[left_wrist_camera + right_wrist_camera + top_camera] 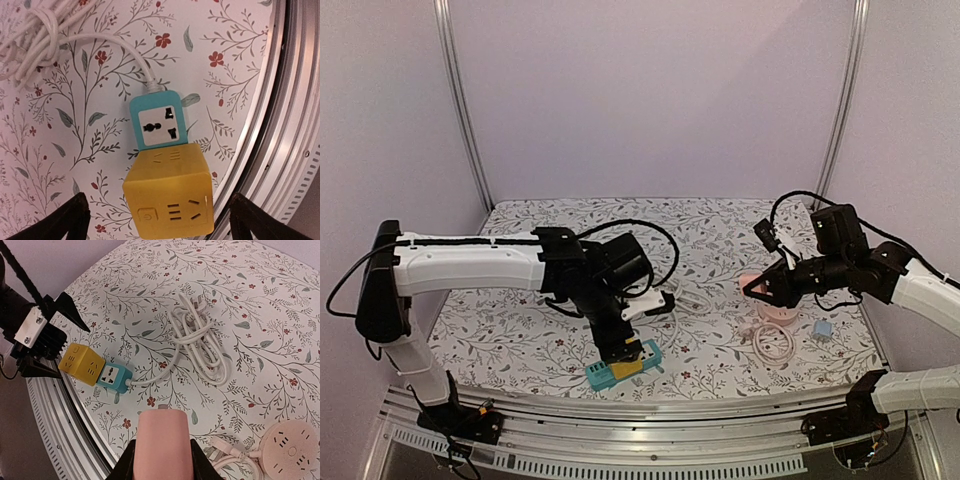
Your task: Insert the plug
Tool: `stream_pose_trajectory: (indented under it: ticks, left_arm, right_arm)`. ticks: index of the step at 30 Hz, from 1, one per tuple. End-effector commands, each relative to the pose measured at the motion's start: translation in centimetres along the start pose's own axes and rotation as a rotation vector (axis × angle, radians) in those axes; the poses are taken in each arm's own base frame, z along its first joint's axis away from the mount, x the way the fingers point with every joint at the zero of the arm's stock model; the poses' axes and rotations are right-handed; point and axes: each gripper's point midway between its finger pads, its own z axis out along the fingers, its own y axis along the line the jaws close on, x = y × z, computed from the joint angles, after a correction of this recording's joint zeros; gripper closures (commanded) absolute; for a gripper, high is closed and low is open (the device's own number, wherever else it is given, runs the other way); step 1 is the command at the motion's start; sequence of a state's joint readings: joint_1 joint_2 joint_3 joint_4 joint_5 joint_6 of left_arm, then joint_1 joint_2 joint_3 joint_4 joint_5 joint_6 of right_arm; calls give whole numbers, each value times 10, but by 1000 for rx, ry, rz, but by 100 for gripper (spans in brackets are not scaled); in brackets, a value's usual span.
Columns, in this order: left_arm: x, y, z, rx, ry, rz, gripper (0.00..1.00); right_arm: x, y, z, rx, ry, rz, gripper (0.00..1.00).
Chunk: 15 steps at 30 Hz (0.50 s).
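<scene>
Pink plug [162,440] clamped upright in the right gripper [162,462], off the table [260,305], near a round pink hub [290,450] at the right. Spread wide on the other side, the left gripper [162,222], gripping nothing, black fingers [65,220] flanking a yellow cube [167,197] without touching it. Under the cube, a long teal socket [157,121] strip, holes facing up. From the socket, a white cord [142,62] leading to a tangled bundle mid-table. Cube and socket close to the metal rail [285,100] at the near edge, well apart from the plug.
</scene>
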<state>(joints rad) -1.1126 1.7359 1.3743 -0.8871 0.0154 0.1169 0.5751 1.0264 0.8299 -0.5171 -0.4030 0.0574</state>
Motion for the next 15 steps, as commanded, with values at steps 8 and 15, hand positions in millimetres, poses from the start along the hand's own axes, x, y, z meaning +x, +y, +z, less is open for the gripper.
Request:
stream_pose_trajectory:
  ticks: [8,15]
  left_arm:
    - [19,-2,10,-25,82,-16,7]
    - [29,-8,20,10,115,11,17]
  right_arm:
    - [1,3,-3,-10,-5,-12,100]
    - [-2,4,-4,-15,-5,-17,100]
